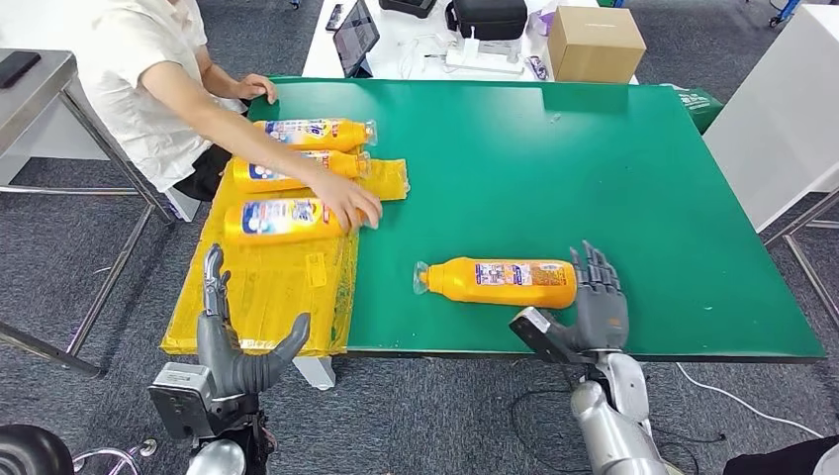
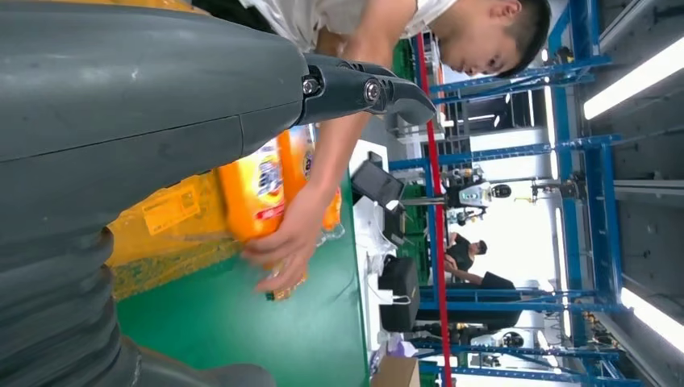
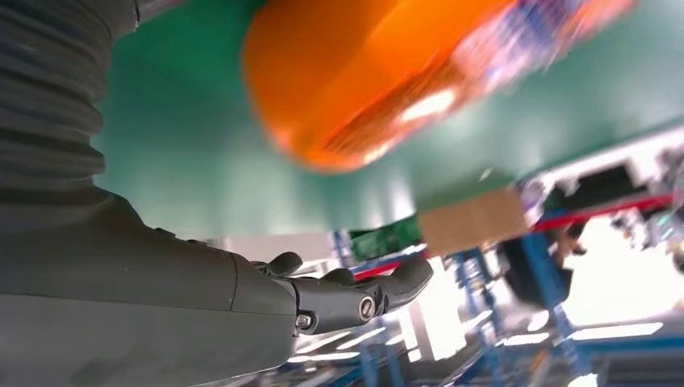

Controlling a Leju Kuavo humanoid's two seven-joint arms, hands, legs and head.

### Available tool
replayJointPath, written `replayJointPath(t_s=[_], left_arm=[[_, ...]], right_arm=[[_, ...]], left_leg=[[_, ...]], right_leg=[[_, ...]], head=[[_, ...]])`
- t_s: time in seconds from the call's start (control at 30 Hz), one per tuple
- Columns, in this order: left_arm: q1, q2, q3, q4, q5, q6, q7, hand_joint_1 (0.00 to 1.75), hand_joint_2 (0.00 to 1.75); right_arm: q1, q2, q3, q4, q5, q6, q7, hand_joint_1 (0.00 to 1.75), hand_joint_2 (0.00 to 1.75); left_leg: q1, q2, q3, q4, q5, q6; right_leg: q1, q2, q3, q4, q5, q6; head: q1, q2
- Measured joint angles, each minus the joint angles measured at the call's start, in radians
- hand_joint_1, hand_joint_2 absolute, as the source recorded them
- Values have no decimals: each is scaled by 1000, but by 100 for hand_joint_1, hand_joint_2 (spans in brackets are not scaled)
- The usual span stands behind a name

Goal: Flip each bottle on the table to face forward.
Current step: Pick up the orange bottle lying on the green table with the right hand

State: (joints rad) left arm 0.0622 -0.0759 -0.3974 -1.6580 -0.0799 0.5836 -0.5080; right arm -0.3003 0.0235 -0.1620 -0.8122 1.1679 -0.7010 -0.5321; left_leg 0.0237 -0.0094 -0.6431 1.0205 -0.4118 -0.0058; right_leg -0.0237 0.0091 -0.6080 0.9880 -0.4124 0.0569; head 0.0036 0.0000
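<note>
The left hand (image 1: 233,341) is raised at the near left, palm turned inward, fingers (image 1: 212,282) extended upward and thumb (image 1: 289,341) spread well apart; it holds nothing. The right hand (image 1: 591,312) stands upright on its silver forearm (image 1: 613,426), fingers (image 1: 597,277) extended and apart, thumb (image 1: 534,332) angled outward. It grips nothing.

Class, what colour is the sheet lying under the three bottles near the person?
Yellow: the plastic sheet, clearest in the head view.

Bright even light; right wrist view blurred, possibly motion; windows glare.
</note>
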Motion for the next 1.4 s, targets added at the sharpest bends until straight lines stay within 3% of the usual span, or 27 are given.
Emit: replayJointPath(t_s=[0.47,0.63,0.8,0.97,1.1,1.13,1.23,1.27,1.4], left_arm=[[-25,-1,-25,14,-13,-30,13,0,175],[-30,-1,-34,16,-22,-44,27,0,175],[-30,-1,-42,20,-46,-61,53,0,175],[-30,-1,-43,23,-58,-63,61,0,175],[-14,0,-44,27,-97,-132,141,0,175],[-10,1,-44,28,-100,-160,163,0,175],[-7,1,-47,28,-97,-202,191,0,175],[-7,2,-48,28,-96,-210,197,0,175],[-5,2,-49,28,-89,-236,213,0,175]], right_arm=[[-126,-47,211,205,-1,44,52,0,175],[-142,-56,275,205,-79,135,51,0,175],[-157,-76,346,193,-125,195,143,0,175],[-161,-81,359,193,-129,200,168,0,175],[-195,-110,401,193,-132,302,312,2,175],[-208,-122,412,193,-135,343,341,35,175],[-226,-144,430,193,-145,421,370,164,175],[-231,-150,437,193,-145,441,379,175,175],[-249,-171,466,193,-137,494,399,175,175]], left_leg=[[0,0,0,0,0,0],[0,0,0,0,0,0],[0,0,1,0,0,0],[0,0,1,0,0,0],[0,0,3,0,0,0],[0,0,4,0,0,0],[0,0,5,0,0,0],[0,0,5,0,0,0],[0,0,7,0,0,0]], right_leg=[[0,0,0,0,0,0],[0,0,0,0,0,0],[0,0,0,0,0,0],[0,0,0,0,0,0],[0,0,3,0,0,0],[0,0,4,0,0,0],[0,0,5,0,0,0],[0,0,5,-1,0,0],[0,0,7,-1,0,0]], head=[[0,0],[0,0],[0,0],[0,0],[0,0],[0,0],[0,0],[0,0],[0,0]])
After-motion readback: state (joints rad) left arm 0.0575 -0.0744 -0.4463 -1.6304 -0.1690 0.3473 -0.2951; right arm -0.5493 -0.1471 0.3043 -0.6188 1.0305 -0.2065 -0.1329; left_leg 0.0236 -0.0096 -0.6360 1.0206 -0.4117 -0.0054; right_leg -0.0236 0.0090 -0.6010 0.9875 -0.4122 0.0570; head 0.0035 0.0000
